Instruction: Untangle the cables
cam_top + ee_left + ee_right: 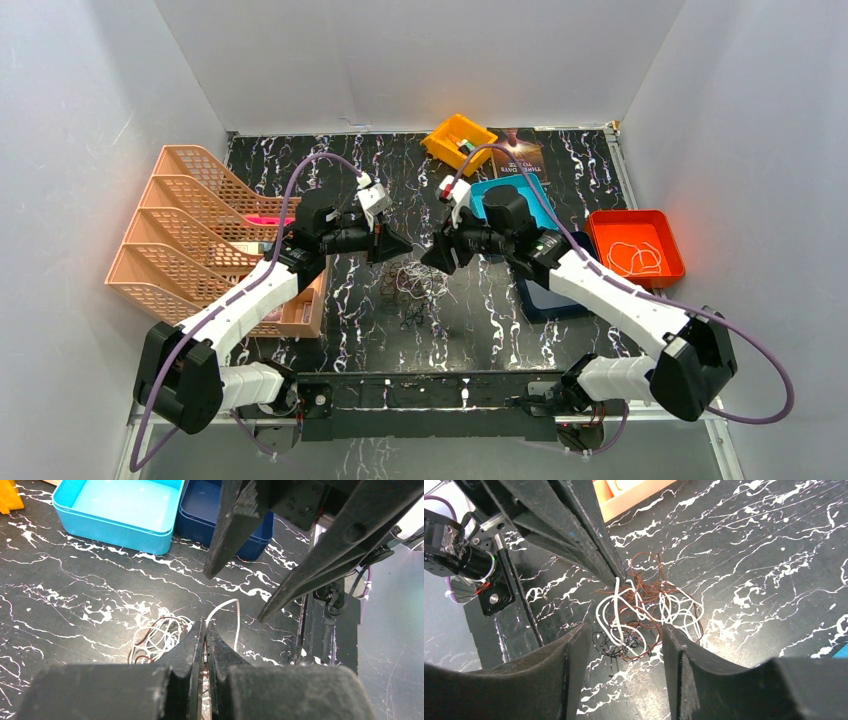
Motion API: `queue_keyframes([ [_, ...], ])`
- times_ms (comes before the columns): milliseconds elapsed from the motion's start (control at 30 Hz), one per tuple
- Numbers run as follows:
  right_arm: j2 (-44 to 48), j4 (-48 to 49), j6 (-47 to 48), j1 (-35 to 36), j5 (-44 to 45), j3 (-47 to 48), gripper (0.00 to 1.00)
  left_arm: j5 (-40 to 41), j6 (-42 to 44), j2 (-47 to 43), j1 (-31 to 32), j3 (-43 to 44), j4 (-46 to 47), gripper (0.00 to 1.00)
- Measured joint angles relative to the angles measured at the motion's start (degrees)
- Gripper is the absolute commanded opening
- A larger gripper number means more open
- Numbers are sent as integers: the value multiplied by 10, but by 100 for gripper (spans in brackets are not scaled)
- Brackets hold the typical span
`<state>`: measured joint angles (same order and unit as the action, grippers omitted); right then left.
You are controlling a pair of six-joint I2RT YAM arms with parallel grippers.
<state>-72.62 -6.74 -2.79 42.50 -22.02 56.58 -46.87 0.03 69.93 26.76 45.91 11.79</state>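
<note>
At the far left of the black marbled table (470,320) stands a peach stack of file trays (190,225). Just right of it, my left gripper (205,626) reaches nearly level toward my right gripper, high over the table. Its jaws are pressed together with no gap that I can see. A white cord (223,603) arcs out from their tips, so I judge it is pinched there, though the cord is too thin at the contact point to be sure.

The cables (644,612) lie on the table beneath and between the two grippers. They form a small loose clump of white, reddish-brown and a few black loops that touch and cross one another.

To the right, my right gripper (624,635) hangs over the clump with its jaws wide apart, gripping nothing, both fingers high above the heap, by the left gripper's tips. Further right sit a teal bin (535,195), a dark blue bin (545,300) and an orange-red tray (608,232) with a pale loop of cord inside.

The step in hand, as I read it, is drawing the white cord free. To do it well, I would close the right gripper on the white cord by the left gripper's tips, to take it over. Then I would open the left gripper and raise the right one slowly up and away, watching for brown strands riding along. If the whole clump rises, I would stop and regrip nearer the snag.
</note>
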Motion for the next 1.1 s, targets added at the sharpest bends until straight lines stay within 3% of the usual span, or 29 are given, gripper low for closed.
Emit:
queue_keyframes([
  [200, 35, 10, 0, 0, 7, -14, 65, 4, 3, -1, 0, 0, -1, 0],
  [433, 6, 31, 0, 0, -5, -14, 61, 0, 4, -3, 0, 0, -1, 0],
  [500, -9, 33, 0, 0, -7, -14, 54, -4, 4, -4, 0, 0, 0, 0],
  [700, -39, 44, 3, 0, -21, -14, 16, -21, 1, -4, 0, 0, -1, 3],
  [800, -41, 45, 1, 0, -28, -13, 6, -22, -2, -3, 0, 3, -3, 35],
  [1000, -41, 53, -1, 0, -23, -13, 0, 14, -24, -2, 0, 18, -17, 70],
  [1100, -37, 53, -3, 0, -4, -13, 0, 54, -28, -3, 0, 26, -43, 97],
])
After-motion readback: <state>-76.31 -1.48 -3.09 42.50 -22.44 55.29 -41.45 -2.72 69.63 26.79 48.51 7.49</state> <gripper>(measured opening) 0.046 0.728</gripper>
